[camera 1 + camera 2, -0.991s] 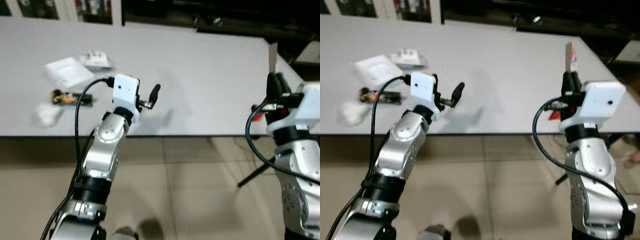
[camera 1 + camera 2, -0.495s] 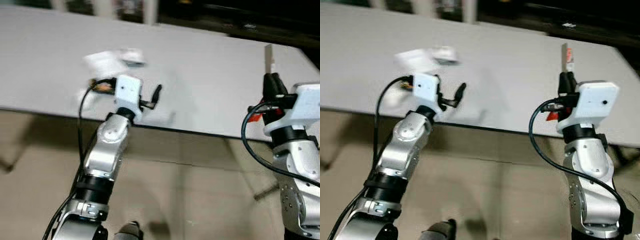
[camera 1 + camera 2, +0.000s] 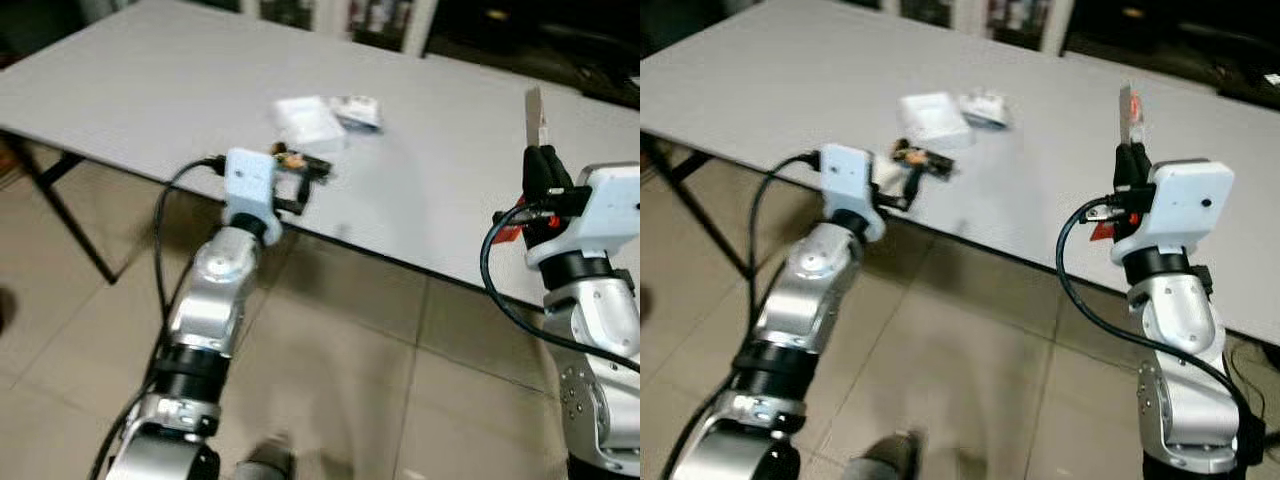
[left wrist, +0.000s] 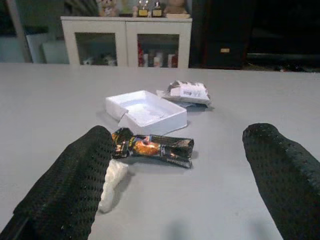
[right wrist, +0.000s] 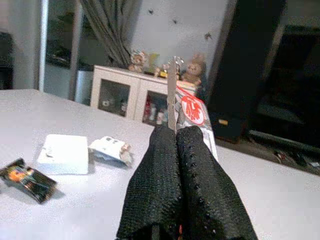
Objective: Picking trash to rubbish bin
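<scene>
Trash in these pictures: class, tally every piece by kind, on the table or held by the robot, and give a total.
White foam box: 1
Dark snack wrapper: 1
Crumpled silver packet: 1
White scrap: 1
Red-and-white wrapper, held in the right gripper: 1
Total: 5

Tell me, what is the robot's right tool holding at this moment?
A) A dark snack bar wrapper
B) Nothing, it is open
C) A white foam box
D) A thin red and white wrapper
D: the right tool is pinched shut on a thin red and white wrapper that sticks up past its fingers, while the white foam box and dark snack wrapper lie on the table.
</scene>
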You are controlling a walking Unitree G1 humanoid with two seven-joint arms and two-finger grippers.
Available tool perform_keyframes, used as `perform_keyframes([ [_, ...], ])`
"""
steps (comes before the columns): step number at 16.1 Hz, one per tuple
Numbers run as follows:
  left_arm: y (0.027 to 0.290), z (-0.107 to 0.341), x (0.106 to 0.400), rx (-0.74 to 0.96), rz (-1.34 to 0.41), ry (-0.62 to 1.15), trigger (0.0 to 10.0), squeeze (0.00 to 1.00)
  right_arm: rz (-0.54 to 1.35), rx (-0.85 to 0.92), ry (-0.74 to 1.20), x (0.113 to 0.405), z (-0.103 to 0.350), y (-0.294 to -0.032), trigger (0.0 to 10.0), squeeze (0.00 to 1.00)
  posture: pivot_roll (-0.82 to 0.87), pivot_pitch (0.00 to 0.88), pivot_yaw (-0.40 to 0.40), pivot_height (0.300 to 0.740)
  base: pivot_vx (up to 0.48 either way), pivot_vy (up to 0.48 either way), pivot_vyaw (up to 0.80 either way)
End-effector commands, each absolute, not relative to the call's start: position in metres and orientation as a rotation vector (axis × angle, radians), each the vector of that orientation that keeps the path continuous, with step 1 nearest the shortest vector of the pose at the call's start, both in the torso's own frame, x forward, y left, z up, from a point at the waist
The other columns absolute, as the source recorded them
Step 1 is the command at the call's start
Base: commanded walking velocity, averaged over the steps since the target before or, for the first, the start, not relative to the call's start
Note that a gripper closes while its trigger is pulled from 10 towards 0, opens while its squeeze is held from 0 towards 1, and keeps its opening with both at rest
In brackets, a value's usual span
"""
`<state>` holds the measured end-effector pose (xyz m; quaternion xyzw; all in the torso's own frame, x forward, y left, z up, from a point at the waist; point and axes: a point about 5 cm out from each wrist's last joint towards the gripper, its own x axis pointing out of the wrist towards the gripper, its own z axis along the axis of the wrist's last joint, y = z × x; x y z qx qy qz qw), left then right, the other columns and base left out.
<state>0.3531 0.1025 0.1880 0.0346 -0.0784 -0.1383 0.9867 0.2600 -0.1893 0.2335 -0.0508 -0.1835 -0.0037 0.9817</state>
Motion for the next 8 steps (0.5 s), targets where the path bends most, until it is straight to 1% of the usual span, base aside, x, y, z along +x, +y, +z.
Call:
perform_keyframes([
  [1,0.1024,0.19,0.3543,0.082,-0.278,-0.159,10.0,0.0,-0.02,-0.106,-0.375,0.259,0.2347,-0.1922,10.0,0.0,0.23,0.103,-0.103,0.74,0.0,0.0,0.8],
  [2,0.1024,0.1893,0.3548,0.082,-0.277,-0.153,10.0,0.0,-0.019,-0.106,-0.375,0.2592,0.2346,-0.192,10.0,0.0,0.23,0.105,-0.103,0.74,0.0,0.0,0.55],
  [8,0.1026,0.1907,0.3569,0.063,-0.281,-0.153,10.0,0.0,-0.022,-0.096,-0.386,0.2607,0.2376,-0.1921,10.0,0.0,0.22,0.105,-0.107,0.74,0.0,0.0,0.0],
])
